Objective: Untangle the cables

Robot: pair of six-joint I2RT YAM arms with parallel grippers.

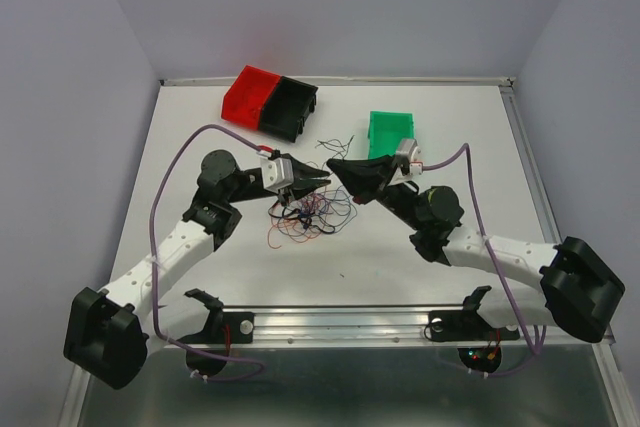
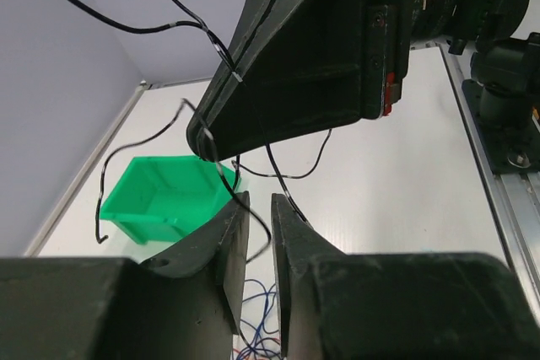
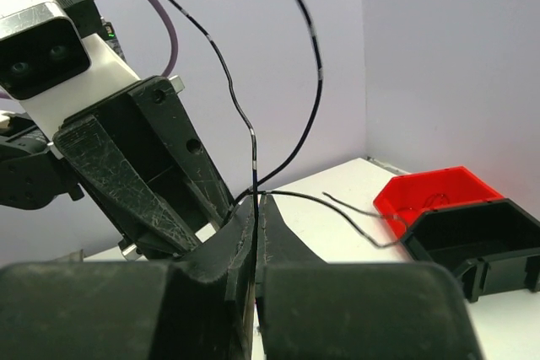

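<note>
The cables lie as a tangle of thin red, blue, orange and black wires [image 1: 305, 215] on the white table, just below both grippers. My right gripper [image 3: 256, 201] is shut on a black cable [image 3: 316, 56] that arcs up and over from its tips. My left gripper [image 2: 260, 204] meets it tip to tip above the heap. Its jaws stand a narrow gap apart, and a loop of the same black cable [image 2: 295, 176] passes loosely across that gap. Blue strands [image 2: 261, 309] show on the table below. From above, the left gripper [image 1: 322, 183] and right gripper [image 1: 333, 164] nearly touch.
A red bin [image 1: 250, 95] and a black bin [image 1: 293, 107] stand joined at the back left, and a green bin [image 1: 390, 132] at the back right behind the right gripper. Loose black wire ends [image 1: 335, 142] lie between the bins. A metal rail [image 1: 340, 322] runs along the near edge.
</note>
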